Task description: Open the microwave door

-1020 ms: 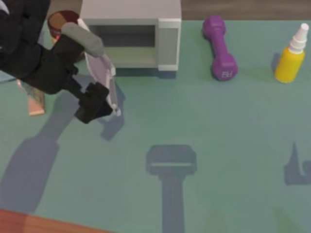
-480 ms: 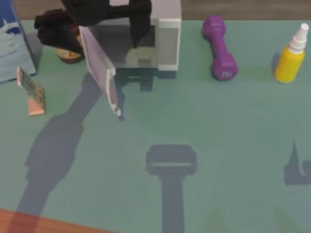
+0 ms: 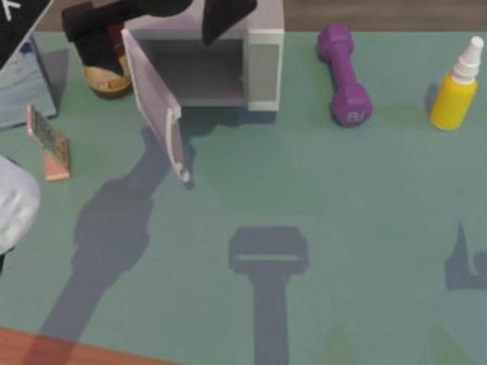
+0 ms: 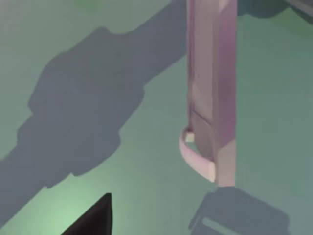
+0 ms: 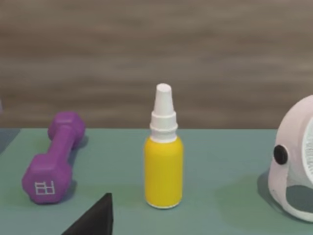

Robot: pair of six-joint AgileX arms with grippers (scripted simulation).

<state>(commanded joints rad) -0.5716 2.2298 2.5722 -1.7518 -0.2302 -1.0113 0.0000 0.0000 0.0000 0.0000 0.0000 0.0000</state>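
Observation:
The silver-grey microwave (image 3: 262,65) stands at the back of the table, its dark cavity showing. The microwave door (image 3: 156,106) is swung wide out toward the front left, seen edge-on, with its curved handle (image 3: 179,156) at the free end. My left gripper (image 3: 217,19) hovers high over the microwave's top, open and holding nothing. In the left wrist view the door (image 4: 210,73) and handle (image 4: 195,159) lie below, clear of the one black fingertip (image 4: 100,215) that shows. My right arm is parked outside the top view; one fingertip (image 5: 98,218) shows, with nothing held.
A purple dumbbell (image 3: 346,76) and a yellow bottle (image 3: 454,84) stand right of the microwave. A blue box (image 3: 23,84), a phone on a stand (image 3: 49,144) and a red-brown jar (image 3: 103,72) sit at the left. A white fan (image 5: 298,166) is right of the bottle.
My left gripper has left the door's free edge, risen and moved back over the microwave. The door stays at the same wide angle.

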